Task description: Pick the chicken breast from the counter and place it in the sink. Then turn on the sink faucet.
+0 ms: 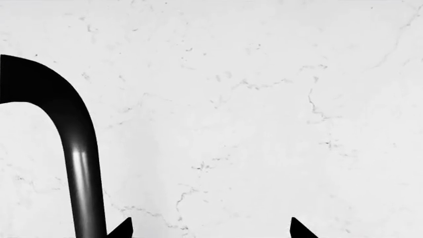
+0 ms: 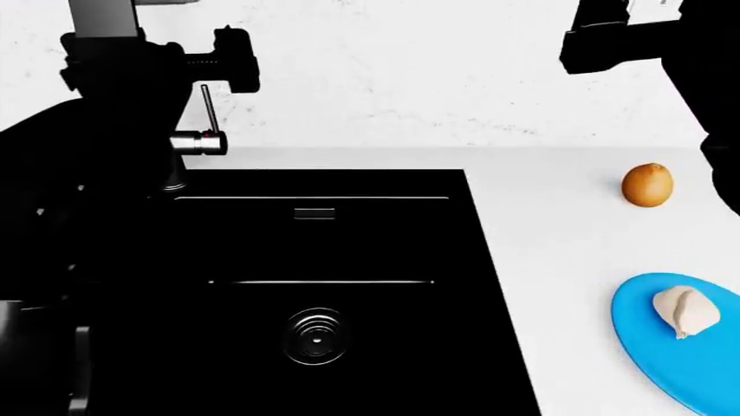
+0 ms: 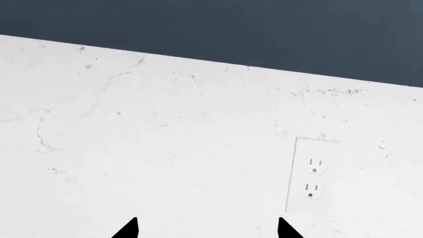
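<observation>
One chicken breast point(image 2: 685, 311), one blue plate point(image 2: 682, 351), one sink point(image 2: 382, 251).

Blue plate point(image 2: 647, 347) at the near right edge of the head view, partly cut off by the frame. Orange-brown egg-shaped object point(image 2: 646, 185) farther back on the white surface, well apart from the plate. White marbled backsplash wall point(image 3: 165, 148) with a double electrical outlet point(image 3: 312, 177); dark blue-grey wall band point(image 3: 231, 29) above it.
</observation>
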You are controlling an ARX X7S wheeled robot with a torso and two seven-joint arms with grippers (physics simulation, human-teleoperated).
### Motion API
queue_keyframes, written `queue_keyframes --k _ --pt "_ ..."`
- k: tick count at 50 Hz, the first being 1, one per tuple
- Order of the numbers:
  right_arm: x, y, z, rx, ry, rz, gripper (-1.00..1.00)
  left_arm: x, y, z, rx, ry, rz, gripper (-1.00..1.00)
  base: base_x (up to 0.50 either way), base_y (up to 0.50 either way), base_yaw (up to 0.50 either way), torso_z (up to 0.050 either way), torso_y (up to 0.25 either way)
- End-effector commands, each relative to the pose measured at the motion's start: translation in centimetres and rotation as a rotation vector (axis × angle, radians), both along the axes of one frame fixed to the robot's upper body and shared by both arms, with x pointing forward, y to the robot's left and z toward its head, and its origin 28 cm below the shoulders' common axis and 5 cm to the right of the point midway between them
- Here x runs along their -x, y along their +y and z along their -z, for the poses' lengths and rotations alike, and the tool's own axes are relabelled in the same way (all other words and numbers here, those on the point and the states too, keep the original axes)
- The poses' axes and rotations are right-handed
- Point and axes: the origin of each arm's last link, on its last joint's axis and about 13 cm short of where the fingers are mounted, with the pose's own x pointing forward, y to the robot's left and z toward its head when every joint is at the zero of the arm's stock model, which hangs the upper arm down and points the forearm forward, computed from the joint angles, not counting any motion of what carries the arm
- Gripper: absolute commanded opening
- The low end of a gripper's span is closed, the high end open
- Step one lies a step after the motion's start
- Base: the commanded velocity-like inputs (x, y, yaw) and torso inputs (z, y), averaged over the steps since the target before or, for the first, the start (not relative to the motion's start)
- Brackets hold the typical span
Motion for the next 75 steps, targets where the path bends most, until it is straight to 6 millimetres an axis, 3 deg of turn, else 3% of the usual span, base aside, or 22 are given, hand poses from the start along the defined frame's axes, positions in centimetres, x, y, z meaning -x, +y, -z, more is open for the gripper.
queue_keyframes --k 1,5,8,10,19,27,43,63,75 --pt "2.0 -1.9 -0.5 0.038 0.028 0.058 1.0 -0.8 0.0 0.3 0.003 0.007 -0.008 1.0 0.0 0.0 0.0 0.0 0.0" --pt "4.6 -3.6 -0.2 0.051 0.074 0.089 1.0 -0.9 0.1 0.5 0.009 0.008 -0.006 1.0 0.0 0.0 0.0 0.0 0.0" --pt "7.5 -5.7 0.6 -0.048 0.13 0.099 1.0 -1.1 0.2 0.6 0.011 0.014 -0.011 1.0 0.0 0.0 0.0 0.0 0.0" --pt "9.3 -5.7 1.0 -0.057 0.165 -0.003 1.0 -1.1 0.1 0.5 0.01 0.014 -0.01 1.0 0.0 0.0 0.0 0.0 0.0" --pt "12.2 -7.7 3.5 -0.214 0.327 0.043 1.0 -1.3 -0.2 0.3 0.006 0.016 -0.005 1.0 0.0 0.0 0.0 0.0 0.0" --pt "12.1 -7.8 5.5 -0.262 0.465 0.021 1.0 -1.2 -0.3 0.3 0.008 0.017 -0.004 1.0 0.0 0.0 0.0 0.0 0.0" --pt "11.4 -8.9 8.0 -0.243 0.54 0.084 1.0 -1.5 -0.3 0.5 0.013 0.02 0.0 1.0 0.0 0.0 0.0 0.0 0.0" --pt "8.4 -9.8 8.8 -0.2 0.527 0.123 1.0 -1.6 -0.4 0.7 0.014 0.025 0.001 1.0 0.0 0.0 0.0 0.0 0.0" --pt "7.5 -10.4 7.2 -0.159 0.447 0.138 1.0 -1.8 -0.4 0.7 0.019 0.03 0.005 1.0 0.0 0.0 0.0 0.0 0.0"
